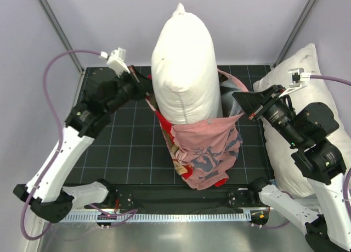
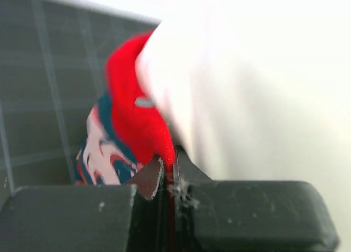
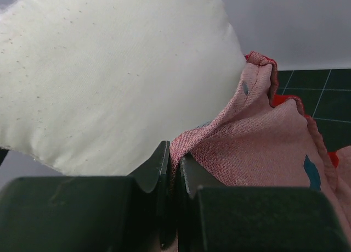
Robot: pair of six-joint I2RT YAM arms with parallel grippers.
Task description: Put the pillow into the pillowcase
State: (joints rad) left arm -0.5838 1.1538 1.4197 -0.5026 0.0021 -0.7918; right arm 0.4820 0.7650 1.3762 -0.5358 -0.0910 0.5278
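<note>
From above, the pillow [image 1: 185, 71] stood on end in the middle of the black gridded mat [image 1: 109, 136]. Its lower end was sunk in the mouth of the pillowcase [image 1: 205, 147] and most of its length rose above the rim. The pillowcase showed its faded pink reverse, with red at the edges, and sagged towards the near edge of the mat. The left gripper [image 1: 145, 91] met the rim on the pillow's left and the right gripper [image 1: 243, 102] met it on the right. A larger white pillow [image 1: 307, 71] lay at the mat's right edge, partly under the right arm.

In the left wrist view, the left gripper [image 2: 170, 167] had its jaws together, pinched on a bright red fold of the pillowcase [image 2: 131, 115]. Blurred blue and white print showed below the fold. The pillow [image 2: 263, 87] pressed against the fabric and filled the right of the picture.

In the right wrist view, the right gripper [image 3: 173, 161] had its jaws clamped on the pink cloth of the pillowcase [image 3: 258, 136], whose red-hemmed rim lay against the pillow [image 3: 109, 82] bulging to the upper left.
</note>
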